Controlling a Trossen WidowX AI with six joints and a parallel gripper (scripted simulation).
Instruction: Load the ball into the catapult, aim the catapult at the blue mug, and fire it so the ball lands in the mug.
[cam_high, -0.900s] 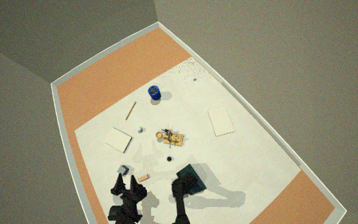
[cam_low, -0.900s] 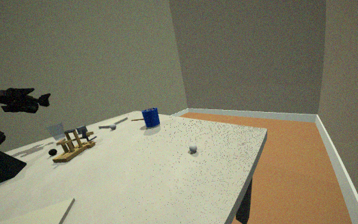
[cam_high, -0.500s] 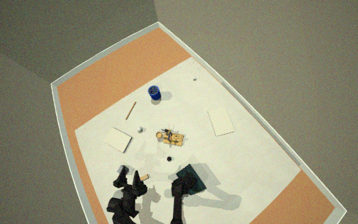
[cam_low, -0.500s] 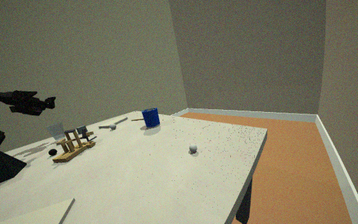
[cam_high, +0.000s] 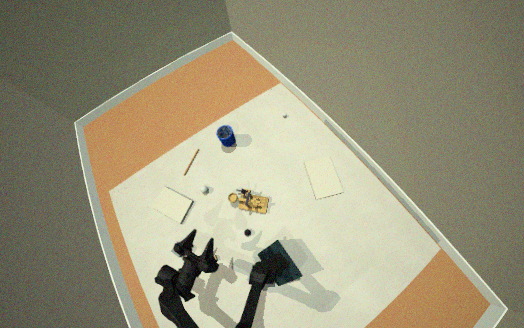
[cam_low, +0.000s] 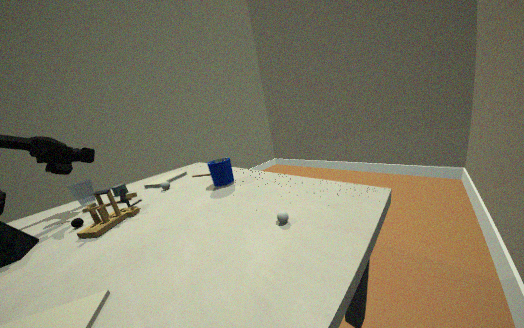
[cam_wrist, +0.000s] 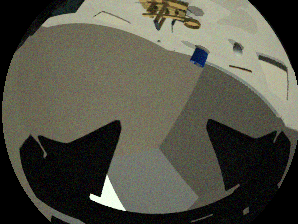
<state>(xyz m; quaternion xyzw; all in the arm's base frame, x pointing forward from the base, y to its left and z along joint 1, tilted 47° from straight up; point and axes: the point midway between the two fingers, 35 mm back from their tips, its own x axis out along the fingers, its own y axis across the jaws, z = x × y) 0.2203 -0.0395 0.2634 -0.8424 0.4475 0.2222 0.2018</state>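
The wooden catapult (cam_high: 257, 204) (cam_low: 102, 227) (cam_wrist: 169, 8) stands mid-table; no ball shows on its round end. The blue mug (cam_high: 226, 136) (cam_low: 221, 172) (cam_wrist: 199, 57) stands upright beyond it. A dark ball (cam_high: 248, 232) (cam_low: 77, 222) lies near the catapult. A grey ball (cam_high: 205, 190) (cam_low: 165, 186) (cam_wrist: 237, 48) lies to its left in the top view, and another small grey ball (cam_high: 285, 116) (cam_low: 282, 218) lies far right of the mug. My gripper (cam_high: 203, 236) (cam_wrist: 165, 124) is wide open and empty, raised above the table on the near side of the catapult.
The dark base of my black arm stands right of my gripper. Pale flat boards (cam_high: 172, 205) (cam_high: 323, 178) lie left and right of the catapult. A thin brown stick (cam_high: 192, 162) (cam_low: 201, 175) lies near the mug. A pale translucent object (cam_low: 81, 192) shows behind the catapult.
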